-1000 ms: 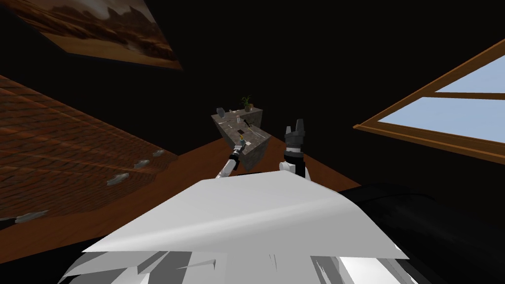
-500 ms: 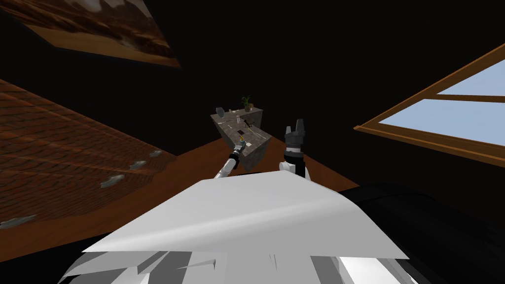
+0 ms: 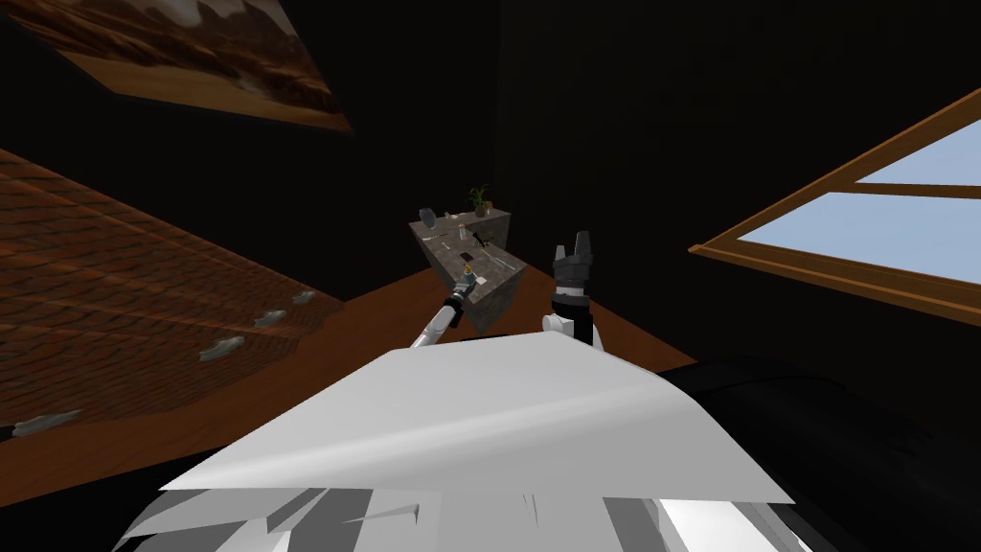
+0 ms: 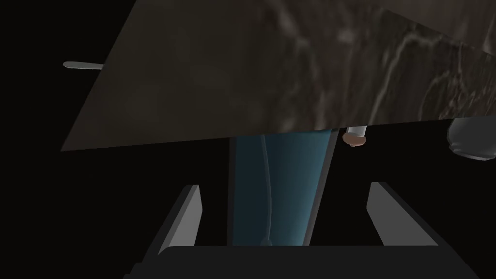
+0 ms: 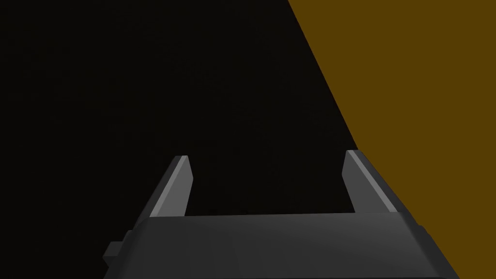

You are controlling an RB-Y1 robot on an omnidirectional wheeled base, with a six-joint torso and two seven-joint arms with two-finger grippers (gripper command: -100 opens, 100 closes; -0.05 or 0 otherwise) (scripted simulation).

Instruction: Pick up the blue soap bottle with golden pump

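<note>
The blue soap bottle (image 4: pixel 281 189) stands between the fingers of my left gripper (image 4: pixel 286 186). Both fingers are spread wide, with a gap on each side of the bottle, so the gripper is open. A dark marbled counter (image 4: pixel 271 72) covers the bottle's upper part in the left wrist view. In the head view the bottle (image 3: pixel 467 279), with its golden top, sits at the tip of my left gripper (image 3: pixel 464 287), at the near end of the counter (image 3: pixel 493 292). My right gripper (image 3: pixel 573 251) is raised beside the counter, open and holding nothing (image 5: pixel 265 162).
A small white cylinder with a brown end (image 4: pixel 355 137) and a grey rounded object (image 4: pixel 472 140) stand farther back on the counter, beyond the bottle. A potted plant (image 3: pixel 480 199) and other small items stand at the counter's far end. A window (image 3: pixel 862 220) is on the right.
My left forearm has swung slightly leftward and the gripper has edged in around the bottle. The right arm has stayed still.
</note>
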